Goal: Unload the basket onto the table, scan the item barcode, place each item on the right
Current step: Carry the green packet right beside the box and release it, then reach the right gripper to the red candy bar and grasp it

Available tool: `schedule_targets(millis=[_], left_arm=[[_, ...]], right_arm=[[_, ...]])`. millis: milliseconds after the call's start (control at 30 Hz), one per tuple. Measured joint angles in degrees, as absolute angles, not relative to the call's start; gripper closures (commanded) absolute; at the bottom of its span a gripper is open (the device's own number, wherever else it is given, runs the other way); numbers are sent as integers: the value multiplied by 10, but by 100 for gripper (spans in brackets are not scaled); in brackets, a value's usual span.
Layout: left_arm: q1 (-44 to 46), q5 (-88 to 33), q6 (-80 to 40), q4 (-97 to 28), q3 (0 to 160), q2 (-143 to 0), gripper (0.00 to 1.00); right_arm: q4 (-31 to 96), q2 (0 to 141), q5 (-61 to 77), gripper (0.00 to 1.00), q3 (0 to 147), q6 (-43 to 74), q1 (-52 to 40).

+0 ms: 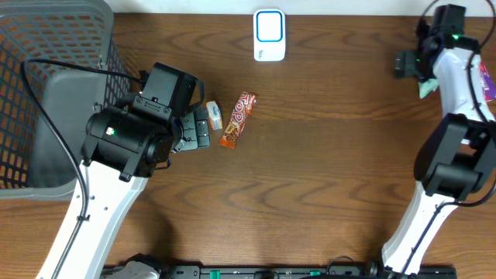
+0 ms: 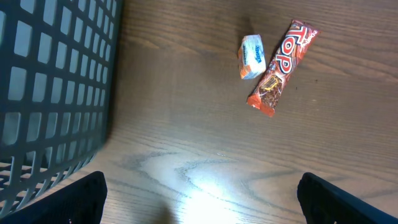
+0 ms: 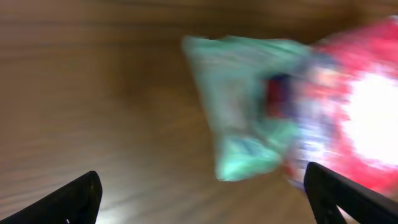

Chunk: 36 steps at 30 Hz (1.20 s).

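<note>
Wooden table, snack bar, scanner

- A wooden table is carrying a dark basket.
- A snack bar and small candy are lying side by side.
- A white scanner is lying apart.

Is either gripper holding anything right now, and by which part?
Nothing is held. The left gripper is open, short of the candy bar; the right gripper stands open by a blurred green packet.
</note>
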State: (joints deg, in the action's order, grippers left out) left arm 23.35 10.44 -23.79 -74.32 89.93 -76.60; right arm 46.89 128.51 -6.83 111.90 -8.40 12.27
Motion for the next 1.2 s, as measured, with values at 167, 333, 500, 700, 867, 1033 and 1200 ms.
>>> schedule_targets(millis=[167, 333, 500, 700, 867, 1033, 1200], left_arm=[[234, 104, -238, -743, 899, -766, 2], [234, 104, -238, -743, 899, -766, 2], [234, 104, -238, -743, 899, -766, 2], [234, 104, -238, -743, 899, -766, 2], [234, 104, -238, -743, 899, -766, 2], [234, 104, -238, -743, 899, -766, 2], [234, 104, -238, -743, 899, -766, 2]], right_arm=[[478, 1270, 79, 19, 1119, 30, 46], [470, 1264, 184, 4, 1107, 140, -38], [417, 1264, 193, 6, 1039, 236, -154], [310, 1264, 185, 14, 967, 347, -232], [274, 1264, 180, 13, 937, 430, -266], [295, 1264, 155, 14, 931, 478, -291], [302, 1264, 119, 19, 923, 513, -320]])
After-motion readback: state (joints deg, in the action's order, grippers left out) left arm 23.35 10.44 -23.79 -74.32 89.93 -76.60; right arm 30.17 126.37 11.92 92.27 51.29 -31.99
